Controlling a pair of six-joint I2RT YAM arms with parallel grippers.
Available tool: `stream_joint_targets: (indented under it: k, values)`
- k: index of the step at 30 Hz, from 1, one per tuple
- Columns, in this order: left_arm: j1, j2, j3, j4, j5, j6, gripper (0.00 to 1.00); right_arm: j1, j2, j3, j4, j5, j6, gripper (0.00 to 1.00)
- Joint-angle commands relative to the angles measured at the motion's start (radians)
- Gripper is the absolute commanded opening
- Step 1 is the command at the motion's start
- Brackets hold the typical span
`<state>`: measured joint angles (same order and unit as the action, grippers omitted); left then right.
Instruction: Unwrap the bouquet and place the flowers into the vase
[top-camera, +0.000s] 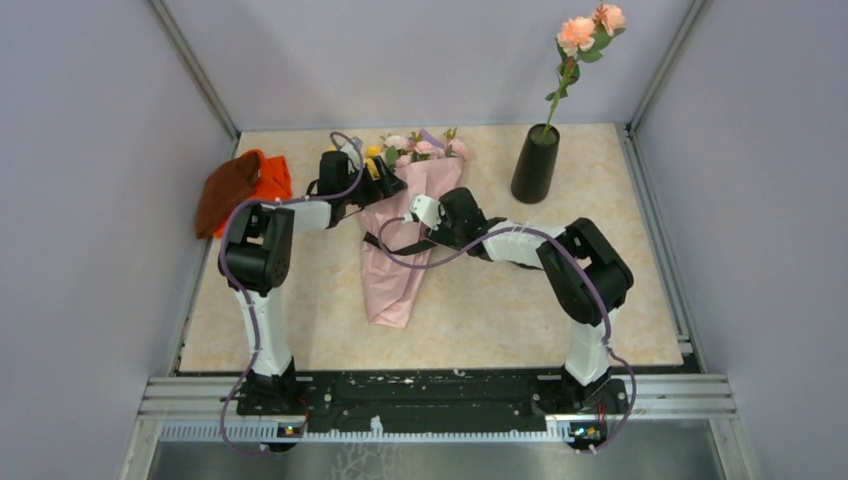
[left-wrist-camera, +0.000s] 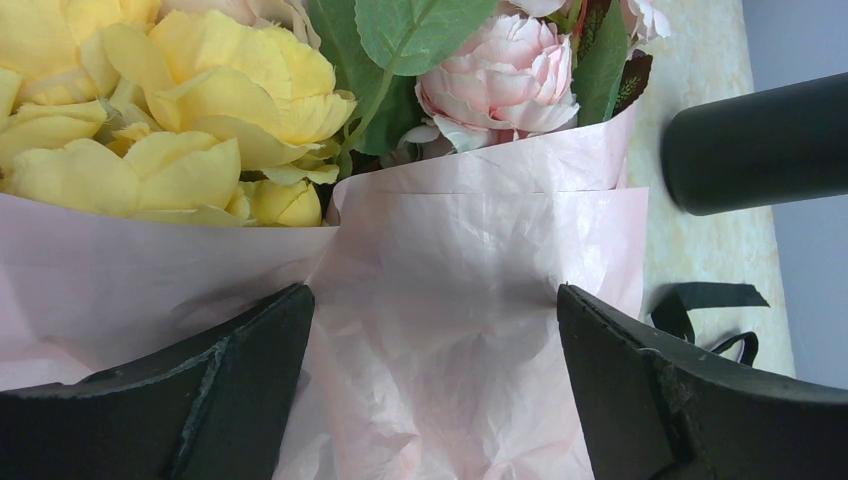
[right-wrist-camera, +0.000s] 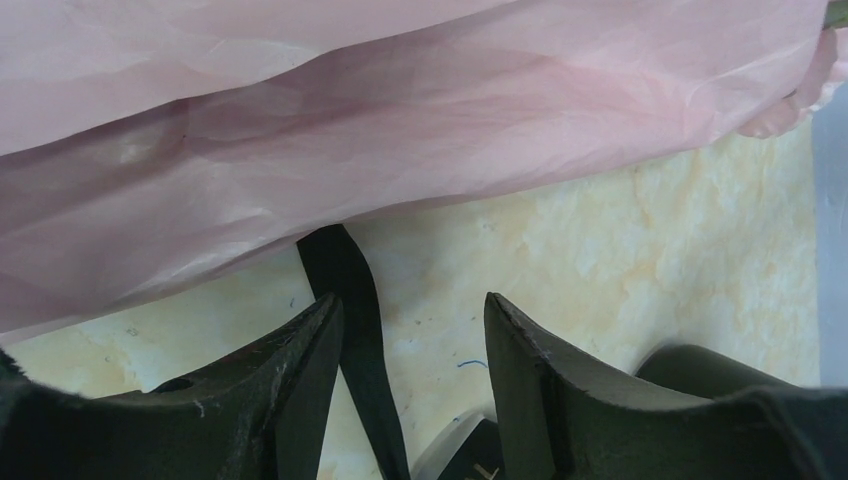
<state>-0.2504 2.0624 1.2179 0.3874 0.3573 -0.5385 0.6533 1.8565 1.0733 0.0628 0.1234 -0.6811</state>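
Three views, top first. The bouquet (top-camera: 395, 285) lies flat mid-surface (top-camera: 500, 310), its flowers (top-camera: 425, 148) toward the far wall and the cone tip toward the arm bases. The black ribbon (top-camera: 372, 240) is still round its waist. The vase (top-camera: 535, 165) stands upright far right, well apart from the bouquet, with one peach rose stem (top-camera: 577, 33) already in it. The orange-and-brown cloth (top-camera: 240, 188) at far left is not involved. The left end effector (top-camera: 378, 178) is at the bloom end, the right end effector (top-camera: 420, 212) at the ribbon.

Left wrist: jaws spread wide and released, gripping nothing, with only pink paper (left-wrist-camera: 450, 300) below. Yellow roses (left-wrist-camera: 170, 100) and a pink rose (left-wrist-camera: 500, 80) sit just past the fingertips.

Right wrist: jaws part open, not clamped. A loose ribbon tail (right-wrist-camera: 350, 300) runs up the gap close to the left finger, over bare surface, with the paper edge just beyond. Can't tell if it touches the pad.

Judgement: the step in hand is untying. The wrap is intact and the remaining flowers are still inside. Next move calls for the right to close on that tail and pull away from the bouquet while the left pins the paper.
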Motion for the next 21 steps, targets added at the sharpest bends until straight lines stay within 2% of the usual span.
stream_joint_targets:
  k: [1, 8, 11, 15, 18, 21]
  values:
    - [0.008, 0.026, -0.035, -0.045, -0.006, 0.006, 0.99, 0.017, 0.026, 0.026, 0.016, -0.011, -0.011, 0.55]
    - [0.01, 0.02, -0.044, -0.045, -0.011, 0.015, 0.99, 0.017, 0.064, 0.074, -0.012, -0.052, -0.011, 0.53]
    - [0.011, 0.018, -0.045, -0.045, -0.012, 0.014, 0.99, 0.017, 0.076, 0.082, -0.02, -0.051, -0.011, 0.5]
    - [0.013, 0.017, -0.047, -0.044, -0.011, 0.013, 0.99, 0.014, 0.078, 0.085, -0.031, -0.049, -0.004, 0.3]
    - [0.014, 0.019, -0.048, -0.044, -0.012, 0.012, 0.99, 0.008, 0.075, 0.09, -0.05, -0.053, 0.022, 0.0]
    - [0.014, 0.02, -0.047, -0.042, -0.007, 0.01, 0.99, -0.002, 0.058, 0.094, -0.061, -0.063, 0.052, 0.0]
